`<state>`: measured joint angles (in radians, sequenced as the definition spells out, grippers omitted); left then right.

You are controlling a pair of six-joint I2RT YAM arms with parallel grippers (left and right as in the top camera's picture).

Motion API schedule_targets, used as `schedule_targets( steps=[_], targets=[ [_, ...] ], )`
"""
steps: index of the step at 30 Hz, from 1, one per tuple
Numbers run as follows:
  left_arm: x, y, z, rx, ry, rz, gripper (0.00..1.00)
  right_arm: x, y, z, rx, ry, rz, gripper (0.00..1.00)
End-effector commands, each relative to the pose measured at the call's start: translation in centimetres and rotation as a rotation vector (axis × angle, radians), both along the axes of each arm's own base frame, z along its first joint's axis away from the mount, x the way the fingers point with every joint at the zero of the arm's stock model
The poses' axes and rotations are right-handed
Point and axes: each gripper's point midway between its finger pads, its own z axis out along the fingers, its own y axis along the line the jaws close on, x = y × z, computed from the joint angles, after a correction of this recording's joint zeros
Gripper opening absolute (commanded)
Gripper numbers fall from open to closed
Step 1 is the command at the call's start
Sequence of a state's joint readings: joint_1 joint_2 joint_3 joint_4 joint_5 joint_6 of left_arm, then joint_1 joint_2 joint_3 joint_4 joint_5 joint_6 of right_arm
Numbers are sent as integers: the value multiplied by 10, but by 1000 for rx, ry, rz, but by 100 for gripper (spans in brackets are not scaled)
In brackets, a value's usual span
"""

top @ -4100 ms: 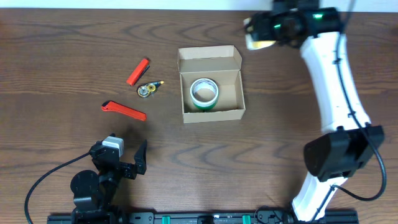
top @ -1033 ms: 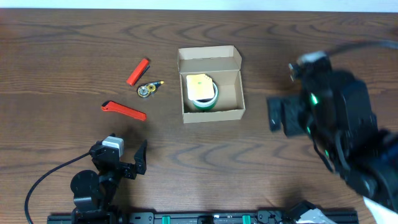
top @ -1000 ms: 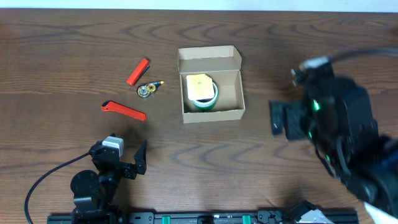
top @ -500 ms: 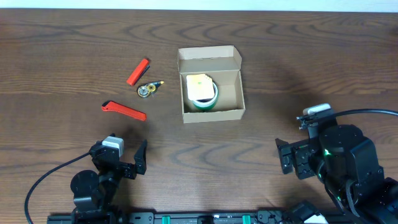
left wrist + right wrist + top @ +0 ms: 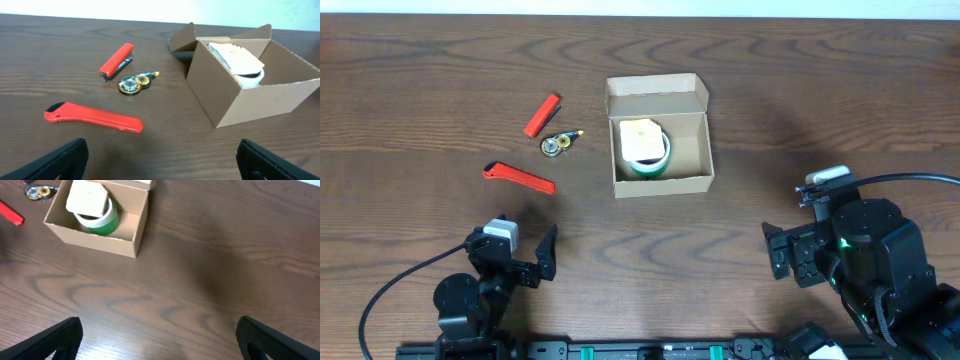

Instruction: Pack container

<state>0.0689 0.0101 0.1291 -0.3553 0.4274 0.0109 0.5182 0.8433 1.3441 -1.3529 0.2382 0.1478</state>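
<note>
The tan cardboard container (image 5: 660,180) stands open at the table's middle, its flap lid folded back. Inside lie a green-and-white tape roll (image 5: 650,160) and a pale yellow pad (image 5: 640,134) on top of it. The container also shows in the left wrist view (image 5: 235,102) and the right wrist view (image 5: 90,230). My left gripper (image 5: 548,252) is open and empty near the front left edge. My right gripper (image 5: 775,255) is open and empty at the front right, well away from the container.
Left of the container lie a red stapler (image 5: 542,114), a small yellow-and-grey tape dispenser (image 5: 558,143) and a red box cutter (image 5: 519,178). These also show in the left wrist view: stapler (image 5: 117,60), dispenser (image 5: 134,83), cutter (image 5: 92,117).
The yellow pad that my right gripper carried over the back right now lies in the container. The right arm has drawn back to the front right and has stood still over the last half second.
</note>
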Motion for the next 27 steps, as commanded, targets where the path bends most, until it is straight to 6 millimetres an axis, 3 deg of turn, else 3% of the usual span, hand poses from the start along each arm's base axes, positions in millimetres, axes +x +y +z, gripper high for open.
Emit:
schedule_targets(
  steps=[1,7,16,23,27],
  targets=[
    [-3,-9,-8,-122,56,-15,95,0,-1,-1,-10,4,5,99],
    [-9,-17,11,-225,77,-33,95,0,-1,-2,-10,4,6,99],
    [-7,6,64,-181,154,112,95,0,-1,-2,-10,4,6,99],
    [14,11,96,-154,240,129,95,0,-1,-2,-10,4,5,99],
    [27,13,100,-135,232,130,95,0,-1,-2,-10,4,5,99]
  ],
)
